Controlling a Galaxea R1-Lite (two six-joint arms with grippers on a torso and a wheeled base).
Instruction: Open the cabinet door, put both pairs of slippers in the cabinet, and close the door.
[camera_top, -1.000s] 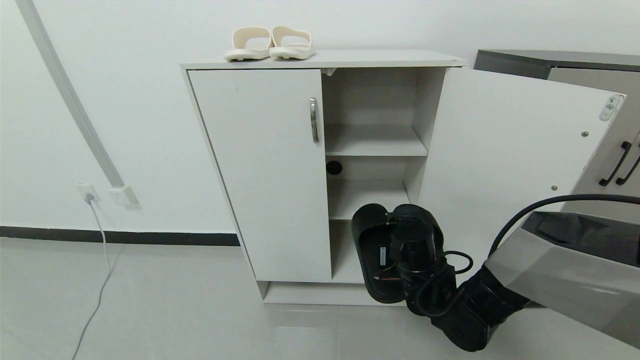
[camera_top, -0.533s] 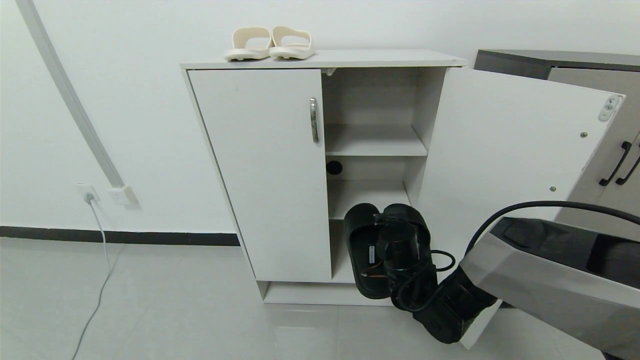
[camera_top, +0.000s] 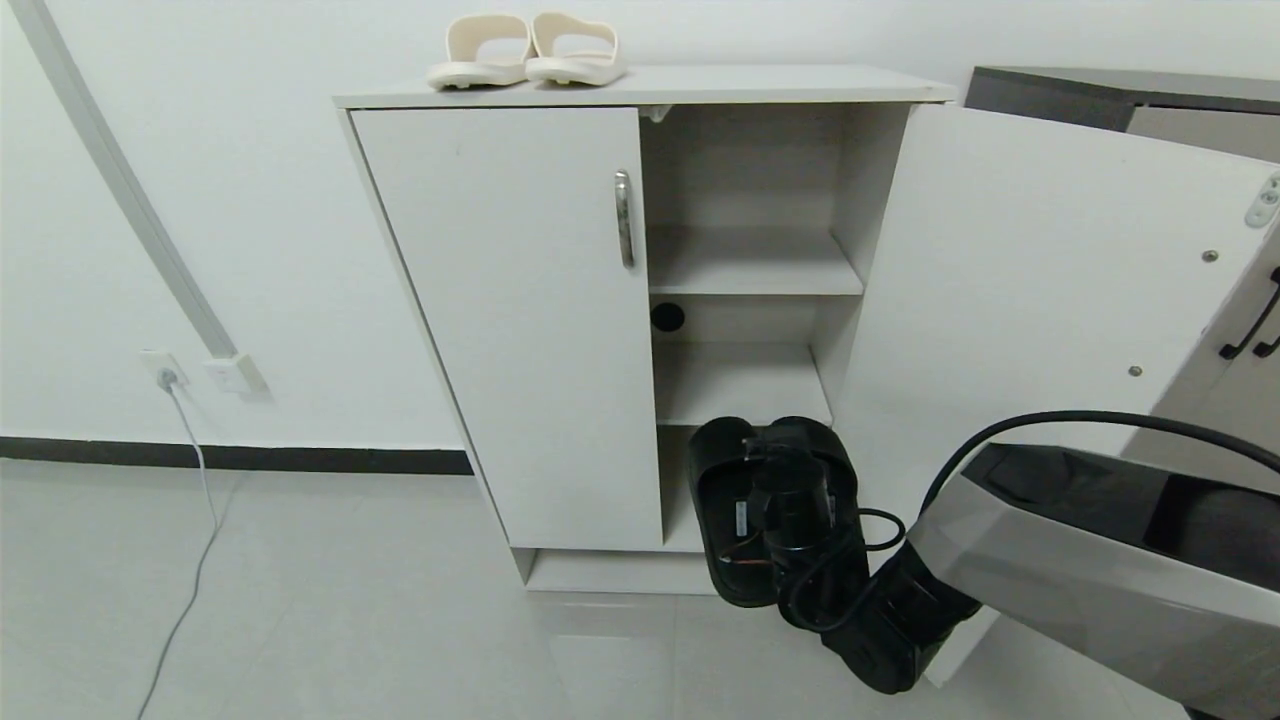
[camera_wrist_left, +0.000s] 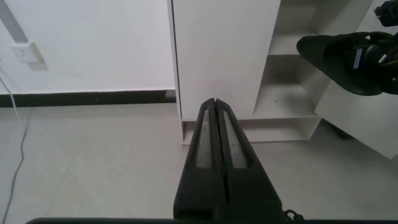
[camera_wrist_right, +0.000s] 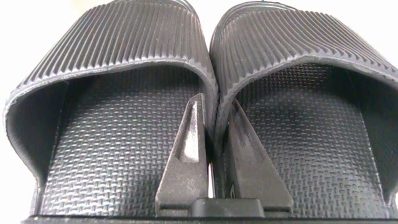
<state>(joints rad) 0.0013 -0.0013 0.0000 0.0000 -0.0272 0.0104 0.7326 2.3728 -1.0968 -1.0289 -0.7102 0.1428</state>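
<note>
The fingers (camera_wrist_right: 189, 155) of the right gripper (camera_wrist_right: 215, 99) are clamped on the black slippers (camera_wrist_right: 124, 130), one finger in each footbed, pinching the two touching inner walls together. The left gripper (camera_wrist_left: 214, 106) is pressed closed on nothing, low over the floor (camera_wrist_left: 93, 162) in front of the cabinet (camera_top: 750, 85).

In the head view the black pair (camera_top: 730, 510) hangs toes up at the mouth of the cabinet's lowest compartment; whether it is inside cannot be told. The left wrist view shows it (camera_wrist_left: 339, 53) side-on, above the floor. The right door (camera_top: 1040, 270) stands open; the left door (camera_top: 500, 320) is shut. The cream slippers (camera_top: 525, 50) sit side by side at the left front edge of the cabinet's top.

Up close, the black straps are ribbed and the footbeds finely patterned.
</note>
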